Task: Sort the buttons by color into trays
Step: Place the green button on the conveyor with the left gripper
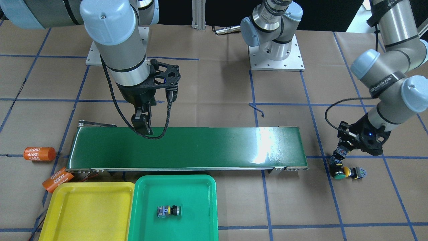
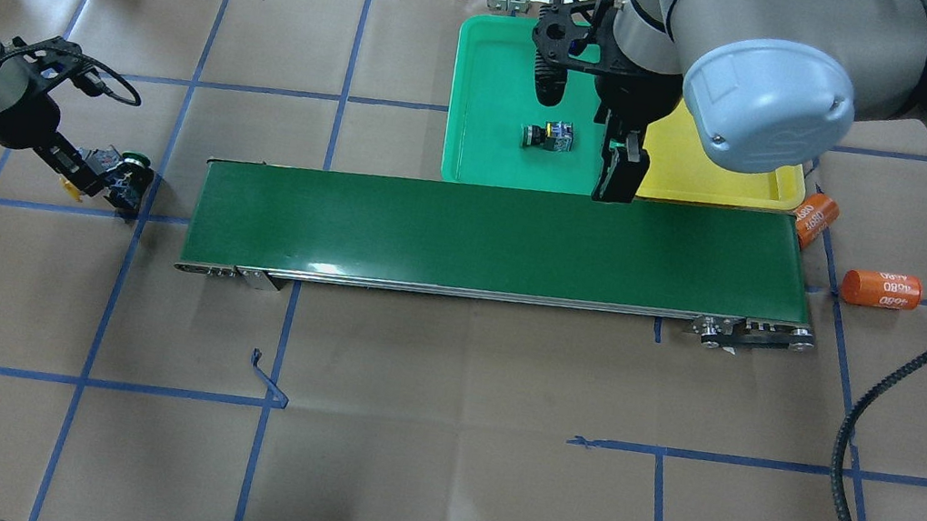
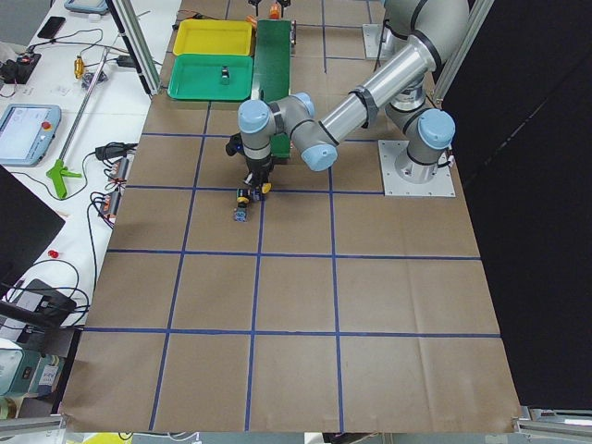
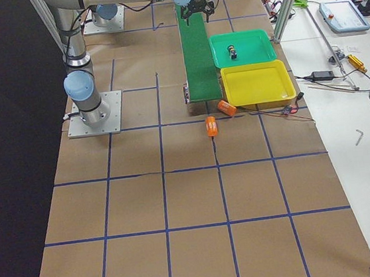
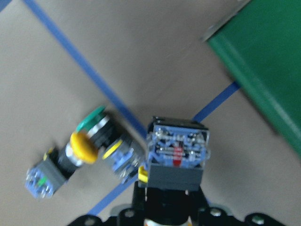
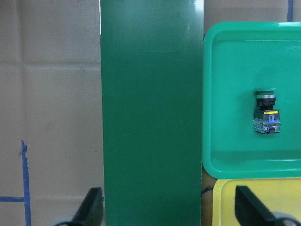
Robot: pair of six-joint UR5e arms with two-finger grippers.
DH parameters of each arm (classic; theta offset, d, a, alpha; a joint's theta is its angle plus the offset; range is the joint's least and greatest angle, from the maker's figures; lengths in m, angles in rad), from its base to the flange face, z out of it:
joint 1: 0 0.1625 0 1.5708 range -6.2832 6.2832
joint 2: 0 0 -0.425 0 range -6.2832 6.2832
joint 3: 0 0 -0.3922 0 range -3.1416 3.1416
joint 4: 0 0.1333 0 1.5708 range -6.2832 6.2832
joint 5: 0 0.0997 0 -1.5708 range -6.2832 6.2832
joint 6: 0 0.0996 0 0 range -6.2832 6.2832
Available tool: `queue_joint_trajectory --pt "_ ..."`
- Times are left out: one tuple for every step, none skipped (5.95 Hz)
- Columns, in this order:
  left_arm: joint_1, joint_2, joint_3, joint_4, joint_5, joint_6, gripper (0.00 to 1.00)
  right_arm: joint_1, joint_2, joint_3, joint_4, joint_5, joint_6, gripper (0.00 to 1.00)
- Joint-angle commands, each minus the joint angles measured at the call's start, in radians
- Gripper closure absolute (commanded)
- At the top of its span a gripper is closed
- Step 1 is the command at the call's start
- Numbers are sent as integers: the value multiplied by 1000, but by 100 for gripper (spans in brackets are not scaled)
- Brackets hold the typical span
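My left gripper is low over the table past the belt's end, shut on a button whose blue-grey switch body faces the wrist camera; its cap is hidden. Right beside it on the paper lie a green-capped button and a yellow-capped button, touching each other. Another green-capped button lies on its side in the green tray. The yellow tray next to it holds nothing. My right gripper hangs open and empty over the belt's other end, near the trays.
The long dark-green conveyor belt runs between the two grippers. Two orange cylinders marked 4680 lie off the belt's end by the yellow tray. The arm bases stand behind the belt.
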Motion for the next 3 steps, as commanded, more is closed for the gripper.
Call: queue_joint_trajectory --pt "-183 8 -1 -33 -14 176 100 0 0 0 0 0 0 0" --pt "-261 21 -12 -42 -2 207 99 0 0 0 0 0 0 0" --pt "-274 6 0 -42 22 203 99 0 0 2 0 0 -2 0"
